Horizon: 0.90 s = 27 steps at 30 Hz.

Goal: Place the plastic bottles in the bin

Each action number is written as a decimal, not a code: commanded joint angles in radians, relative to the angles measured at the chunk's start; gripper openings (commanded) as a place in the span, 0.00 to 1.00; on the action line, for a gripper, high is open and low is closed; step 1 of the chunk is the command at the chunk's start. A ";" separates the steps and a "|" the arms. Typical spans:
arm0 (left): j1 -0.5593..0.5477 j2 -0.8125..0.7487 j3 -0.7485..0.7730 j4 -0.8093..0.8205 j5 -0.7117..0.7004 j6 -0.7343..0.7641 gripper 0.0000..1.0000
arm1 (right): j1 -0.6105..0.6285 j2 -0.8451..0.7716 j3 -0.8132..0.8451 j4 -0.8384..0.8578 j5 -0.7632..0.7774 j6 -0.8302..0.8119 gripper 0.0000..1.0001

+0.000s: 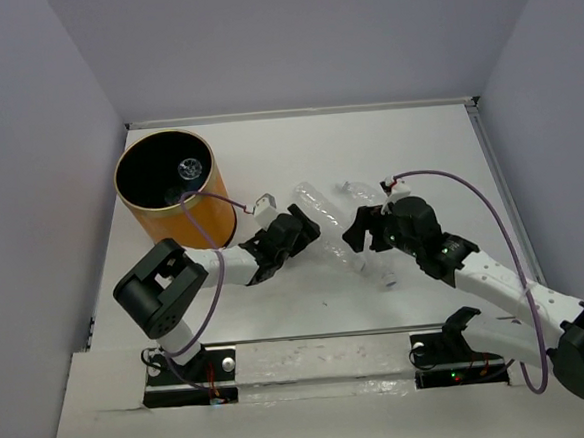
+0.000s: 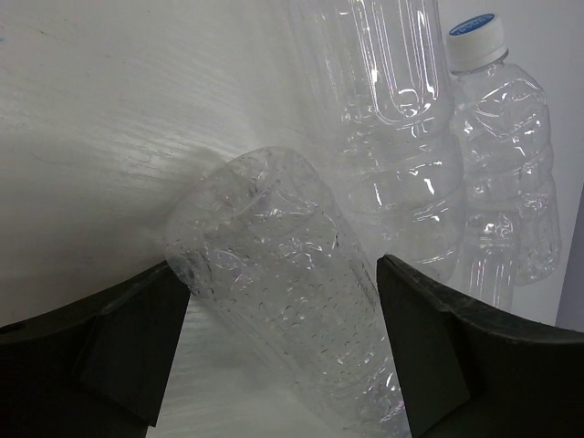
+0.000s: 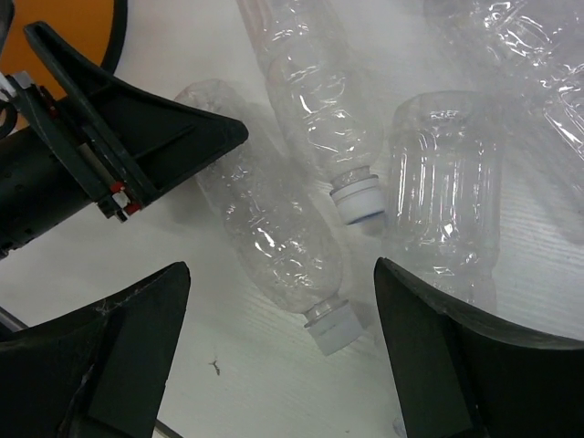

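Note:
Several clear plastic bottles (image 1: 334,221) lie bunched mid-table between my grippers. The orange bin (image 1: 203,213) stands at the back left with one bottle (image 1: 189,169) inside. My left gripper (image 1: 301,228) is open, its jaws either side of one bottle's base (image 2: 274,292); two more bottles (image 2: 392,137) lie beyond, one white-capped (image 2: 476,41). My right gripper (image 1: 365,230) is open and empty, hovering over the capped neck (image 3: 333,327) of that same bottle (image 3: 274,228). Other bottles (image 3: 444,192) lie to its right.
White walls close the table's left, back and right sides. The left arm's finger (image 3: 155,128) and wrist sit close to the right gripper's left side. The bin's orange wall (image 3: 73,27) shows at the far left of the right wrist view.

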 commanded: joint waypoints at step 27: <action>-0.157 -0.843 -0.046 -0.525 -0.336 0.292 0.48 | -0.060 0.421 0.185 -0.087 0.161 -0.055 0.78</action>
